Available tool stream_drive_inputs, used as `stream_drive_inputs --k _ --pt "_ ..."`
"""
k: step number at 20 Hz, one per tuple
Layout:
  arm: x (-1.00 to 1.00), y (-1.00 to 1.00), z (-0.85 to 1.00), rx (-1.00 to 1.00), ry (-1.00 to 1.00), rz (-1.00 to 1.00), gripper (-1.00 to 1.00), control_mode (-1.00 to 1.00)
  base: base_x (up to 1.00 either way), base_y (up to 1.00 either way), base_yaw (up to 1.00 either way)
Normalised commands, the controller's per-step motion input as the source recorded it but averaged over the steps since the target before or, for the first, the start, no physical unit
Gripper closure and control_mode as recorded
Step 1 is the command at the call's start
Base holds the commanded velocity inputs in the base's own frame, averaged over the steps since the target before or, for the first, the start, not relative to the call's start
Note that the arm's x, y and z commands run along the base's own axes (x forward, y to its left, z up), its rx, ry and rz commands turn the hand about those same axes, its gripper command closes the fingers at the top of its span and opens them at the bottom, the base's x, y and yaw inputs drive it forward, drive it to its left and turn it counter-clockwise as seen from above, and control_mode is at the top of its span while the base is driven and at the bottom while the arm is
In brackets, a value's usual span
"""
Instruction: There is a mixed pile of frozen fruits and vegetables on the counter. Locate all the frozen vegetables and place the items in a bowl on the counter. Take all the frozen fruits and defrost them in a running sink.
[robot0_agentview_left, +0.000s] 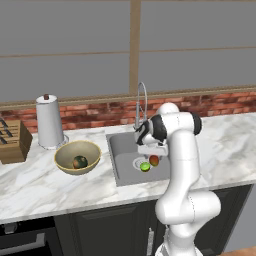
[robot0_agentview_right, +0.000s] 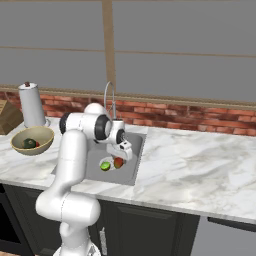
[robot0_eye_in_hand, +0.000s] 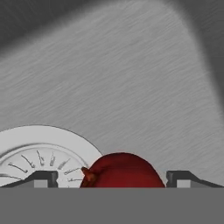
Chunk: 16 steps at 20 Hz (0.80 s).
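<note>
In the hand view my gripper (robot0_eye_in_hand: 113, 177) is open, its fingertips (robot0_eye_in_hand: 43, 177) standing wide on either side of the red-yellow-green fruit (robot0_eye_in_hand: 120, 168), which lies on the sink floor (robot0_eye_in_hand: 131, 78) beside the round drain (robot0_eye_in_hand: 39, 153). From the base views the gripper (robot0_agentview_left: 150, 150) (robot0_agentview_right: 122, 150) hangs low inside the sink (robot0_agentview_left: 120, 145) (robot0_agentview_right: 136, 150), just above that fruit (robot0_agentview_left: 154, 160) (robot0_agentview_right: 118, 162). The lime-green ball (robot0_agentview_left: 145, 166) (robot0_agentview_right: 105, 166) rests next to it. The tan bowl (robot0_agentview_left: 65, 152) (robot0_agentview_right: 44, 134) on the counter (robot0_agentview_left: 30, 185) holds the dark green vegetable (robot0_agentview_left: 80, 161) (robot0_agentview_right: 30, 143) and a bit of red beside it.
An arched steel faucet (robot0_agentview_left: 142, 100) (robot0_agentview_right: 109, 97) rises behind the sink, close to the arm. A paper towel roll (robot0_agentview_left: 50, 122) (robot0_agentview_right: 31, 105) and a wooden knife block (robot0_agentview_left: 14, 141) stand at the left. A brick backsplash (robot0_agentview_left: 100, 112) runs along the rear.
</note>
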Motion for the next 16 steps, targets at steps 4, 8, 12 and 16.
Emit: stream_drive_inputs --k 4,8,12,16 --pt "-0.52 0.0 0.46 0.0 -0.19 0.0 -1.0 -1.0 0.0 0.0 0.0" --pt "-0.58 0.0 0.54 0.0 -0.22 0.0 -1.0 -1.0 0.0 0.0 0.0" --pt "-0.62 0.0 0.53 0.0 -0.21 0.0 -1.0 -1.0 0.0 0.0 0.0" --pt "-0.61 -0.04 0.53 0.0 -0.17 0.0 -1.0 -1.0 0.0 0.0 0.0"
